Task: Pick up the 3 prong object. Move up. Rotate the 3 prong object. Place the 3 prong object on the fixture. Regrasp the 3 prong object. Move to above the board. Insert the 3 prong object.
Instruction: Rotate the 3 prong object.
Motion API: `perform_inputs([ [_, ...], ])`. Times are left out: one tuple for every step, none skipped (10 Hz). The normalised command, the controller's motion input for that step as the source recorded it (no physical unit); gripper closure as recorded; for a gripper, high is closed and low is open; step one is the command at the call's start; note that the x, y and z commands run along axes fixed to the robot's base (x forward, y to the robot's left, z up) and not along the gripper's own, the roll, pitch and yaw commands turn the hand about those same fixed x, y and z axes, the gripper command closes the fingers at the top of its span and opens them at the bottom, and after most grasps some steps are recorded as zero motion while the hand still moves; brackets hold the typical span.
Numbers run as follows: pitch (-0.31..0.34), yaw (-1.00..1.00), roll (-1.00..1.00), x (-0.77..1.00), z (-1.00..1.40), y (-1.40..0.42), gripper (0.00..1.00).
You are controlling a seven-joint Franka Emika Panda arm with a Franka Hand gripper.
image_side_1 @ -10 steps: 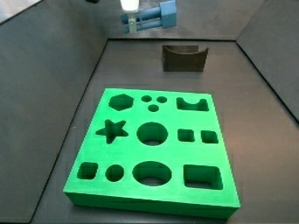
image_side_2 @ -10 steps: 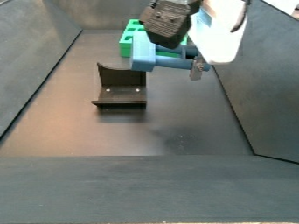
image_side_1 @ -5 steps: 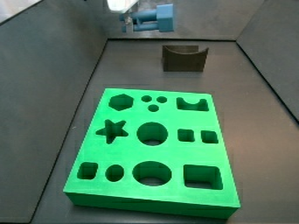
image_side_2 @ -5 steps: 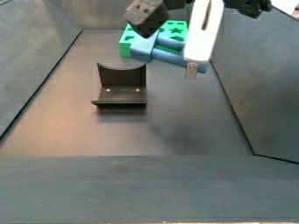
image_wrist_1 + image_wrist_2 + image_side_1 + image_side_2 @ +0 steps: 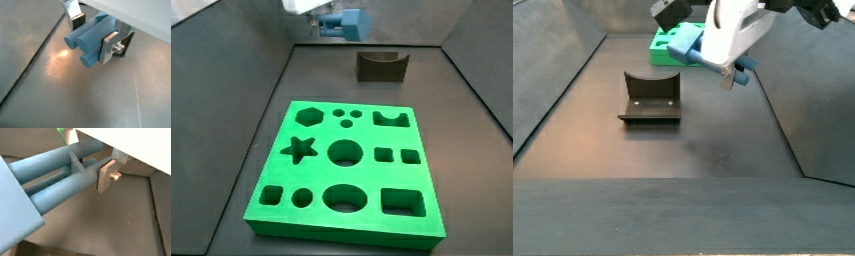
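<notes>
While the 3 prong object (image 5: 90,41) was pinched between the pads of the gripper (image 5: 93,31), it was held high in the air, well above the floor and apart from the fixture (image 5: 651,97) and the board (image 5: 348,171). A slip or twist within the pinch during rotation was judged possible, since the prongs (image 5: 63,180) overhung the fingers (image 5: 107,173), which would be expected to spoil seating on the fixture.

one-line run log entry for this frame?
gripper: shut on 3 prong object | raised in air | fixture: empty | board: no insert yet
</notes>
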Motion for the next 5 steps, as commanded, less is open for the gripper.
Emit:
perform_inputs([
  [-0.008, -1.0, 0.0, 0.01, 0.0, 0.02, 1.0],
  [-0.008, -1.0, 0.0, 0.01, 0.0, 0.01, 1.0],
  [-0.009, -1.0, 0.0, 0.01, 0.0, 0.02, 1.0],
  [-0.01, -1.0, 0.0, 0.01, 0.0, 0.02, 1.0],
  [-0.011, -1.0, 0.0, 0.01, 0.0, 0.02, 1.0],
])
